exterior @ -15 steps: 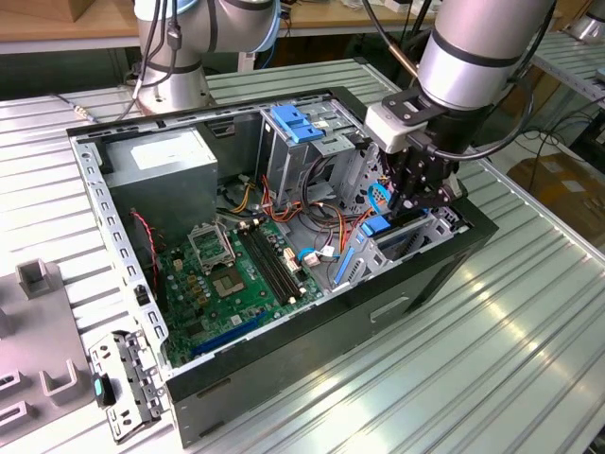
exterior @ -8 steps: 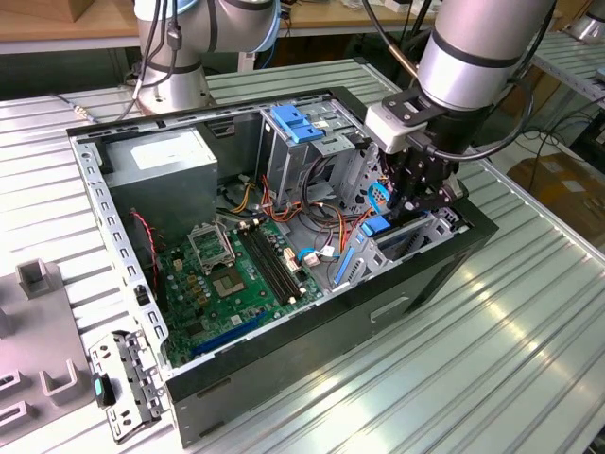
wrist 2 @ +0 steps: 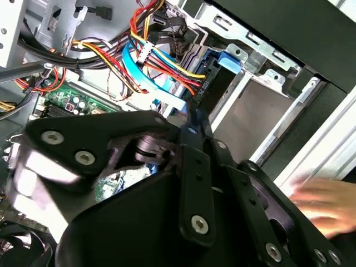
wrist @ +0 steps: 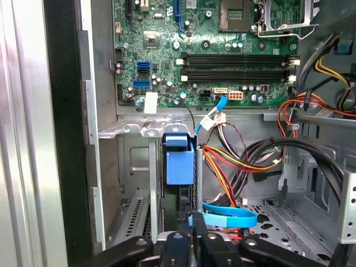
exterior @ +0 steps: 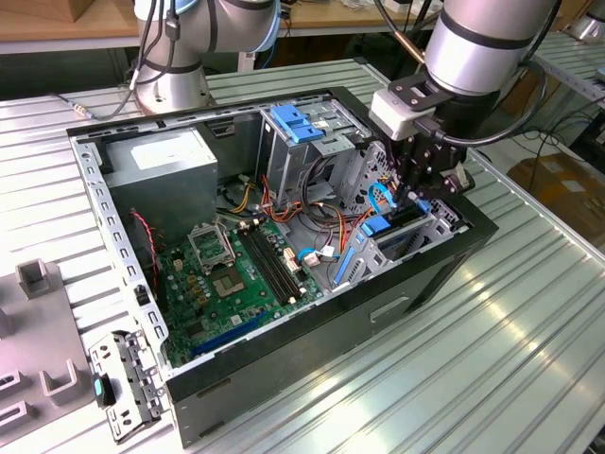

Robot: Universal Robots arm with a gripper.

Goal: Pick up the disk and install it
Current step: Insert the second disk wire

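Note:
The disk (exterior: 378, 226), dark with a bright blue carrier, stands on edge in the metal drive bay at the exterior view's right end of the open computer case (exterior: 444, 274). Its blue end tab (wrist: 179, 160) sticks up out of the slot, also seen in the second wrist view (wrist 2: 230, 59). My gripper (exterior: 413, 194) hangs just above the bay. Its black fingers look nearly shut, tips close together beside the disk's upper edge in both wrist views (wrist 2: 192, 115) (wrist: 194, 225), with the end of a light-blue cable between them.
A thin blue data cable (wrist: 228, 218) and red-yellow-black wires (wrist: 239, 158) crowd the bay. The green motherboard (exterior: 232, 274), power supply (exterior: 161, 161) and light-blue ribbed plate (exterior: 298, 123) are in the case. A person's hand (wrist 2: 322, 200) rests outside it. A second arm's base (exterior: 175, 80) stands behind.

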